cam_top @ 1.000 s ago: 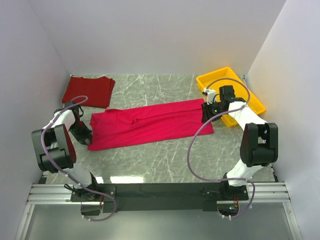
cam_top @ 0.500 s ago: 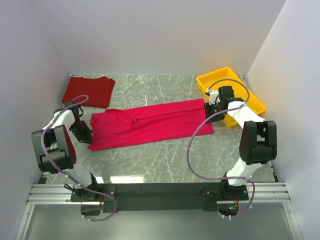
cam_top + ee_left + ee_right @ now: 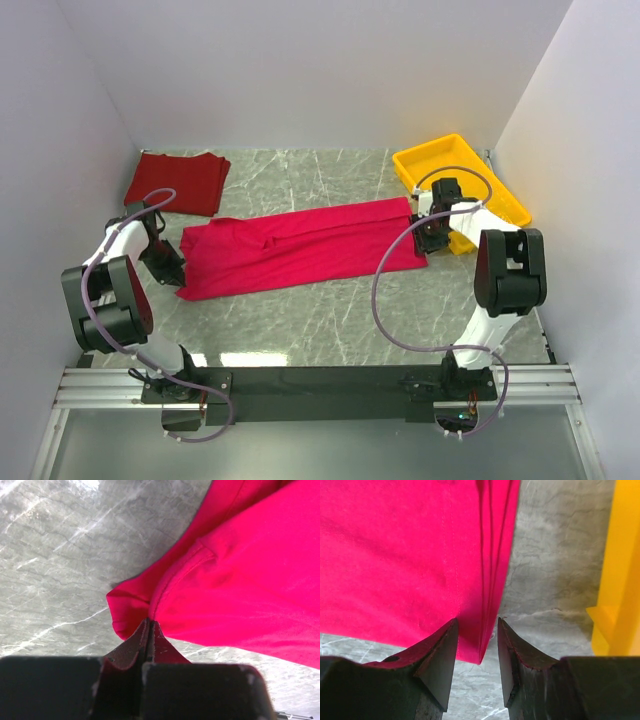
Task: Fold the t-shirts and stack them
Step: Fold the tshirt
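**Desk:** Where do the shirts lie?

**Operator:** From my overhead view, the crimson t-shirt is stretched in a long band across the middle of the marbled tabletop, running from nine o'clock to three o'clock. The maroon t-shirt sits folded at ten o'clock, close behind the band's left end. A yellow tray stands at two o'clock, just beside the crimson shirt's right end.

**Desk:** And your left arm?

**Operator:** I have the left pincer at the shirt's lower left corner, at about eight o'clock. Its fingers are pressed tight together, with the bunched hem of that corner nipped at their tips.

**Desk:** The right?

**Operator:** The right pincer is at three o'clock, low over the shirt's right end. Its fingers stand partway apart and grip nothing. The layered edge of the cloth runs between them, red on one side, bare tabletop and the tray wall on the other.
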{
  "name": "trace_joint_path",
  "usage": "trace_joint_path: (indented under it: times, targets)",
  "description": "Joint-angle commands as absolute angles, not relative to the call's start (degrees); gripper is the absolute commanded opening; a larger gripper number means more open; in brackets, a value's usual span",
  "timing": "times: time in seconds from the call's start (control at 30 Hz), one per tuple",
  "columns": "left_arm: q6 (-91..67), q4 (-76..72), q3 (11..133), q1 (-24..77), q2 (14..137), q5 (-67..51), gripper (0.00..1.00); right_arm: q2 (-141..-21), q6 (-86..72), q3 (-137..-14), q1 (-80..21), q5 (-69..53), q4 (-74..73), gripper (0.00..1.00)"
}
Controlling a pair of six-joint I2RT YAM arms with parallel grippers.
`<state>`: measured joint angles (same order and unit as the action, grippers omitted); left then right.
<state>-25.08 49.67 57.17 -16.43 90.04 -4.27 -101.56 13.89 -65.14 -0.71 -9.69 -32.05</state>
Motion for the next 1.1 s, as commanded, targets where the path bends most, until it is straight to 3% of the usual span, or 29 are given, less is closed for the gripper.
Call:
trace_joint_path:
  times: [0.0,0.17,0.5,0.7,1.07]
  targets:
    - [-24.2,50.4,58.3,-16.7,87.8,-5.7,0.01,-102.1,12.9,-64.7,-0.4,-9.2,-32.0,0.44]
    - [-24.1,50.4,58.0,-16.7,87.7,-6.1,0.01,-102.7,12.7,-64.3,-0.4,-10.5,-32.4,0.42]
    - [-24.3,50.6,58.0,-16.8,86.7,-6.5,0.01,-101.8,11.8,-63.5,-0.4,-12.0,-33.1,0.26]
    - [-24.3,50.8,58.1,-17.1,85.6,-7.2,0.01,-99.1,11.1,-62.7,-0.3,-13.1,-32.7,0.01]
    - [-24.8,51.2,57.9,-18.6,82.6,-6.8,0.01,-89.8,10.9,-60.4,3.4,-13.6,-30.1,0.00]
